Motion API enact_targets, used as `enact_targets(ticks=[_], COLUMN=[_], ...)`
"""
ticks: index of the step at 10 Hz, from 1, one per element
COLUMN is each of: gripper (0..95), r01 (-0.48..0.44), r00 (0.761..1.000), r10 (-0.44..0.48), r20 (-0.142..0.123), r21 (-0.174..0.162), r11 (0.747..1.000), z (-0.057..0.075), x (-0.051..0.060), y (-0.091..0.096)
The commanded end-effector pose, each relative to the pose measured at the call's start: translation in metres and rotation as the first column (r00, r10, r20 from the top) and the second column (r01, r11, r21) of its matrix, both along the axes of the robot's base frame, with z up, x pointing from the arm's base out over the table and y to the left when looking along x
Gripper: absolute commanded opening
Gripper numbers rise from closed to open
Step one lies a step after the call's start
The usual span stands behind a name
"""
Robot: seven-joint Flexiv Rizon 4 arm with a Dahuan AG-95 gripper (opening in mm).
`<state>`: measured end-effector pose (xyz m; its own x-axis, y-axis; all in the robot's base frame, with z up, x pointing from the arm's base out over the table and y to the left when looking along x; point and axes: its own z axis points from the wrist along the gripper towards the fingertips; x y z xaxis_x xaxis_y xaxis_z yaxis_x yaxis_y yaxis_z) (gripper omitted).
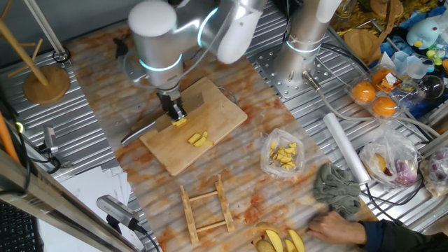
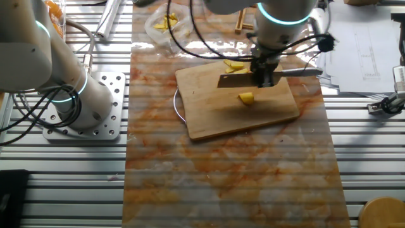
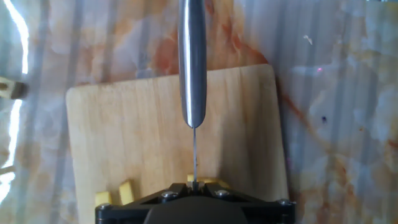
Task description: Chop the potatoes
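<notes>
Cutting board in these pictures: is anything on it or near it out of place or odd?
Nothing is spilled or broken. The board lies askew on the table. The tool holds a knife over one potato chunk; the cut sticks lie in a small group apart.

I have the arm [image 1: 210,28] reaching across from its base, elbow raised, with the wrist turned so the gripper [image 1: 175,110] points straight down. Both fixed views show the wrist ring lit. The gripper's fingers [image 2: 264,75] are closed on the knife [image 2: 243,79], blade held edge-down and level. In the hand view the knife handle [image 3: 193,62] runs straight away from the camera, centred between the fingers, whose tips are hidden by the gripper body.
</notes>
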<state>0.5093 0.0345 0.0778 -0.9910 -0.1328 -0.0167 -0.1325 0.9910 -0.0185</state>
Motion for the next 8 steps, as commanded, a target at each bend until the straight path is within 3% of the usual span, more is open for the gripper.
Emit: enact_targets(ticks=[1,8], gripper=[0.0,0.0], r01=[0.002,-0.016], r00=[1.0,0.999], r10=[-0.002,0.016], r20=[0.018,0.031], r21=[0.011,0.01], r11=[1.0,1.0], z=[-0.004,-0.021], x=[-0.006,-0.014], y=[-0.003,-0.009])
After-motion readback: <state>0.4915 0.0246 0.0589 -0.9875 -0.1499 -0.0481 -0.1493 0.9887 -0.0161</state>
